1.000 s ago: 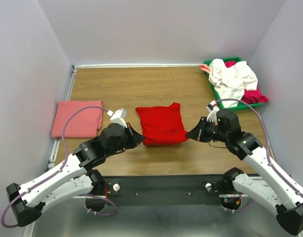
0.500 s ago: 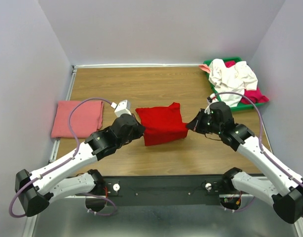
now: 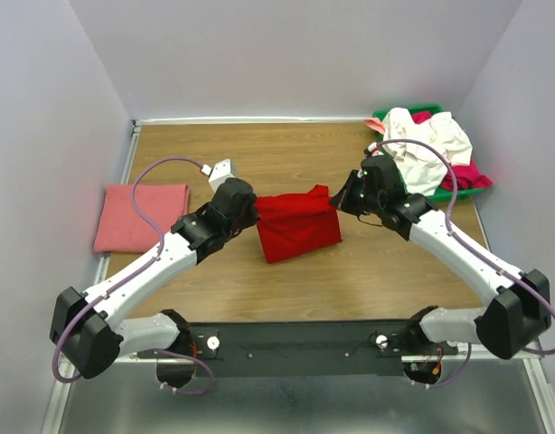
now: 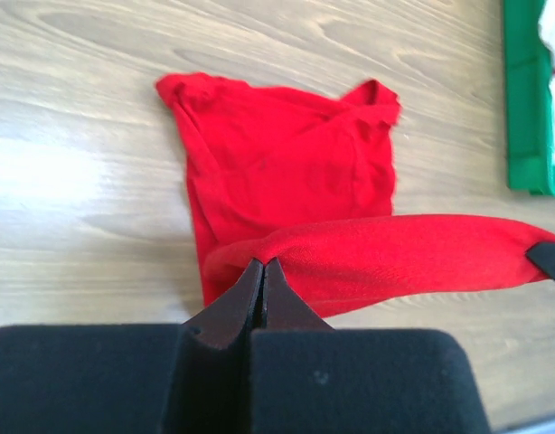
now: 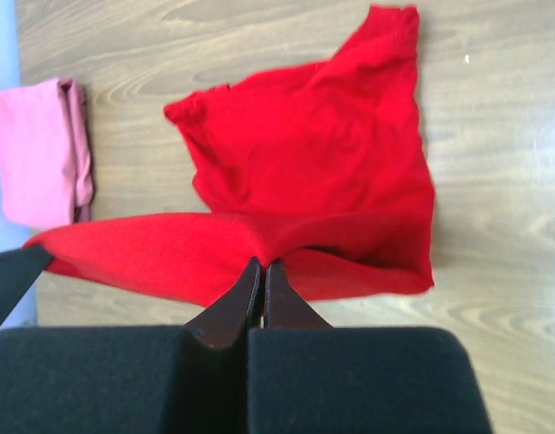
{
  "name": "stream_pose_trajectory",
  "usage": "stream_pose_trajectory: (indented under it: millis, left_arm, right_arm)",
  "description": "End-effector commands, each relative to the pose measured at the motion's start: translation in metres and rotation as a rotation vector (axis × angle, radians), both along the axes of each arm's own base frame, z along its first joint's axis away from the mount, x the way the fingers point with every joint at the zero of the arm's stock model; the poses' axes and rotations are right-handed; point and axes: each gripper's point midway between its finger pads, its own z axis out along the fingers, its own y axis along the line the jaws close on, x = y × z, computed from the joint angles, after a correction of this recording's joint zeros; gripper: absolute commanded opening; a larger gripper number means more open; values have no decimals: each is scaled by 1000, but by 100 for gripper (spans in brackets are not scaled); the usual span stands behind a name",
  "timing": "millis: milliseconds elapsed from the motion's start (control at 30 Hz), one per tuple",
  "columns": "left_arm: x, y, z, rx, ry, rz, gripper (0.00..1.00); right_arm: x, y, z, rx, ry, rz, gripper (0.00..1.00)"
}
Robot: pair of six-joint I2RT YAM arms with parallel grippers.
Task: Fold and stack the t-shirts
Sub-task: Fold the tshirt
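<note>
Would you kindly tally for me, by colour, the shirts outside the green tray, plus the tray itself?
Red t-shirt: 1
Salmon-pink t-shirt: 1
Green tray: 1
Total: 3

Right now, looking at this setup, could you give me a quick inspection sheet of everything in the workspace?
Surface: wooden table, no spills visible.
Job's things: red t-shirt mid-table, near edge lifted; salmon-pink t-shirt folded at the left; white t-shirt and magenta t-shirt heaped far right.
Clutter: green tray under that heap; otherwise nothing seen.
Grippers: left gripper and right gripper both shut on the red t-shirt's lifted edge, one at each end.
Cables: left purple cable and right purple cable each loop above their arm.
Surroundings: plain pale walls on three sides.
</note>
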Motion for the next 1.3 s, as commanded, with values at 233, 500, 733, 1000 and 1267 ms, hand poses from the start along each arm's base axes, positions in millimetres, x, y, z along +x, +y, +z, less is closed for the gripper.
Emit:
stream_pose_trajectory:
  millis: [233, 500, 733, 1000, 1267]
  left_arm:
    - [52, 19, -8, 111, -19, 73, 0]
    - [88, 28, -32, 150, 16, 73, 0]
    - [112, 29, -59, 198, 76, 77, 0]
    - [133, 36, -91, 214, 150, 91, 12]
    - [144, 34, -77, 226, 163, 66, 93]
  right_arm:
    - [61, 15, -10, -81, -15, -53, 1]
    - [85, 11, -35, -140, 18, -110, 1]
    - [106, 10, -58, -174, 51, -109, 1]
    - [132, 4, -86, -184, 101, -125, 16]
    - [130, 26, -73, -85, 110, 28, 100]
